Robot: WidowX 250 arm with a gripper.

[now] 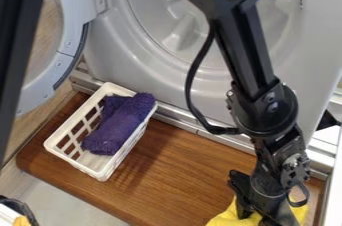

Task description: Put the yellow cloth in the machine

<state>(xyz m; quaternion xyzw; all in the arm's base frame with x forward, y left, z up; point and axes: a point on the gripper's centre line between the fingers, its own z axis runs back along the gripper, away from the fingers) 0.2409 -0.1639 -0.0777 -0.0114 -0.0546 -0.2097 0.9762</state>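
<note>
At the lower right, the black gripper [257,215] hangs down over the wooden surface, right at the yellow cloth [224,218]. The cloth lies at the bottom edge of the view and shows on both sides of the gripper, which hides its middle. Behind the arm stands the light grey machine [110,55], its round opening facing the work surface and its round door [57,72] swung out to the left.
A white plastic basket [68,158] with a rolled purple cloth [120,125] in it stands on the wooden board [177,170], left of the arm. A metal rail [230,137] runs along the machine's base. A dark upright bar crosses the left edge.
</note>
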